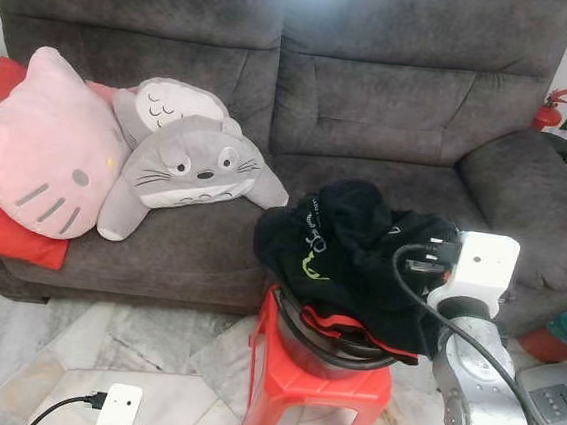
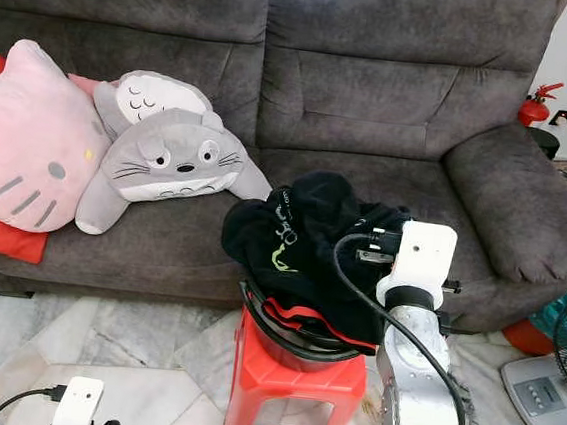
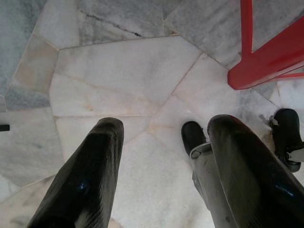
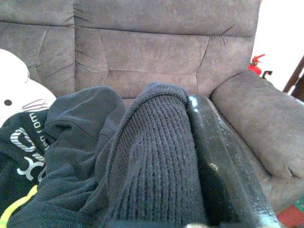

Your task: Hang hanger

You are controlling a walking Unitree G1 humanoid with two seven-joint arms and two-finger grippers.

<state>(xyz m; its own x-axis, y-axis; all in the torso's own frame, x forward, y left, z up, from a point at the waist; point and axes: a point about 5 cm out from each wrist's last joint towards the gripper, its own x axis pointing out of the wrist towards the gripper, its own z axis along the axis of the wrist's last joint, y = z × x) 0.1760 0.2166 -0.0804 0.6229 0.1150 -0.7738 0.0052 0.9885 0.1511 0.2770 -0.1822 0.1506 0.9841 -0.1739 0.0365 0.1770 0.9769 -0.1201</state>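
A heap of black clothes (image 1: 350, 249) with green and white print lies in a dark basin (image 1: 320, 352) on a red plastic stool (image 1: 311, 391) in front of the sofa. My right arm (image 1: 472, 391) is raised to the right side of the heap. My right gripper (image 4: 187, 102) is pushed in among the clothes. A dark knitted garment (image 4: 152, 156) covers one finger and presses against the other black finger (image 4: 218, 161). My left gripper (image 3: 161, 161) hangs low over the marble floor, fingers apart and holding nothing.
A grey sofa (image 1: 375, 101) fills the back, with a pink cat cushion (image 1: 43, 149), a grey plush cushion (image 1: 182, 168) and a red cushion (image 1: 0, 231) on its left end. A fan base (image 1: 557, 400) stands right of the stool. Marble floor (image 1: 101, 336) lies left of the stool.
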